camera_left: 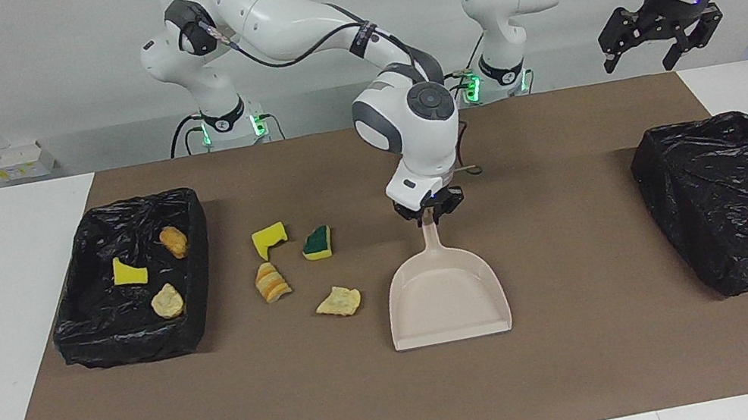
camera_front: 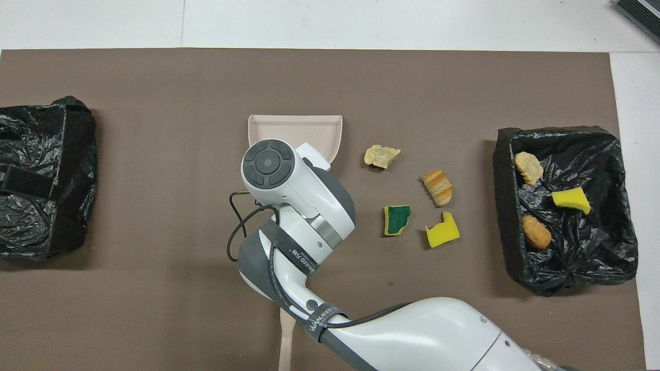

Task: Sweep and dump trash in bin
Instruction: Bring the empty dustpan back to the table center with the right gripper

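My right gripper (camera_left: 429, 218) is shut on the handle of the beige dustpan (camera_left: 447, 297), whose empty pan lies flat low on the mat, mouth away from the robots. In the overhead view the right arm covers most of the dustpan (camera_front: 294, 128). Several trash scraps lie between pan and bin: a tan scrap (camera_left: 338, 301), a striped bread piece (camera_left: 271, 282), a green-topped sponge (camera_left: 317, 243) and a yellow sponge (camera_left: 269, 240). The black-lined bin (camera_left: 194, 234) at the right arm's end holds three more scraps. My left gripper (camera_left: 658, 33) waits open, high over its own end.
A closed black bag (camera_left: 737, 196) sits at the left arm's end of the mat. The brush's beige handle (camera_front: 286, 340) pokes out from under the right arm, near the robots. Bare brown mat (camera_left: 377, 402) stretches along the edge farthest from the robots.
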